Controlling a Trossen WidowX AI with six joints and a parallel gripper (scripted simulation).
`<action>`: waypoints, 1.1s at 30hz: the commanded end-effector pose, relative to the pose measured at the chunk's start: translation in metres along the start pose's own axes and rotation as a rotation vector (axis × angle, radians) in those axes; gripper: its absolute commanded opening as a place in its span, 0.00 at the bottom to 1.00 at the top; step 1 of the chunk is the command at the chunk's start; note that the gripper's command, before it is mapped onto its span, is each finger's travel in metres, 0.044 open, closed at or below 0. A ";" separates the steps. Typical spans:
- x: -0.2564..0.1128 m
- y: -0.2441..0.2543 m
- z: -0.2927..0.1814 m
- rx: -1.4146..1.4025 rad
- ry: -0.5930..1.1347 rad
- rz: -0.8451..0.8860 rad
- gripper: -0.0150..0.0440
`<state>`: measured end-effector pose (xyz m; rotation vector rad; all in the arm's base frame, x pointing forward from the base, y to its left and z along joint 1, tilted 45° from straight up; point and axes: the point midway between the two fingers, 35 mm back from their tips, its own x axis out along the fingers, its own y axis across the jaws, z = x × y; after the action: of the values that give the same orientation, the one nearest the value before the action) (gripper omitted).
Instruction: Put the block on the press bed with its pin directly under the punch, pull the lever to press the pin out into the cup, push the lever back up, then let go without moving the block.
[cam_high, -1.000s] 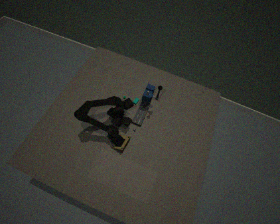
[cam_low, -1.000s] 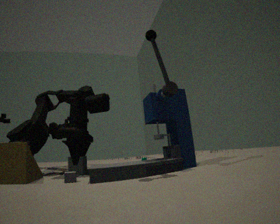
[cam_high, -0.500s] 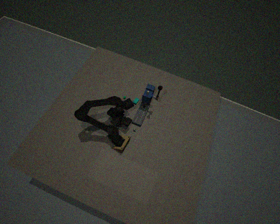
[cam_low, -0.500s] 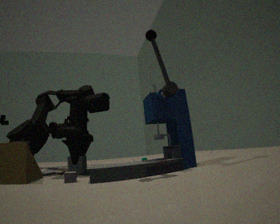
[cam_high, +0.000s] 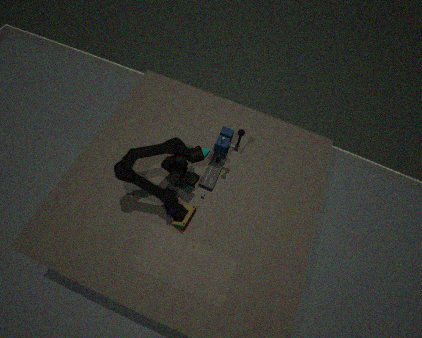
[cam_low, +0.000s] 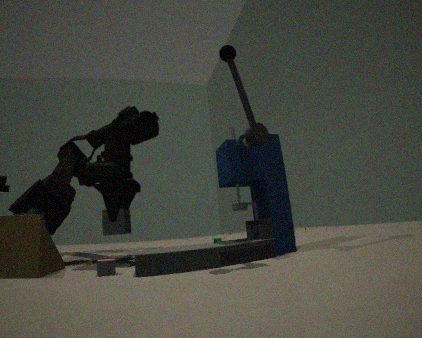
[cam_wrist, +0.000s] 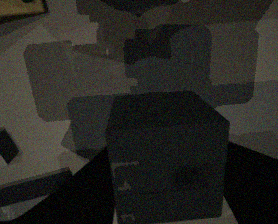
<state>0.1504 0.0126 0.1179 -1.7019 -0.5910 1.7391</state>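
Note:
My gripper is shut on the grey block and holds it above the table, to the left of the press in the exterior view. The block hangs roughly level; I cannot make out its pin. The blue press stands at the far end of its long grey bed. The punch hangs above the bed. The lever is up, with a black knob at its end. I cannot identify the cup.
A small grey cube lies near the bed's near end. A small green thing shows behind the bed, and a dark upright piece stands by the press column. The arm's yellow base is off the bed's near end.

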 end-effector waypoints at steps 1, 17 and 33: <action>-0.006 -0.001 -0.003 -0.006 -0.001 0.001 0.25; 0.021 -0.008 -0.040 -0.008 0.002 0.003 0.25; 0.043 -0.009 -0.038 -0.009 0.002 -0.001 0.70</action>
<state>0.1906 0.0440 0.0911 -1.7131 -0.6030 1.7417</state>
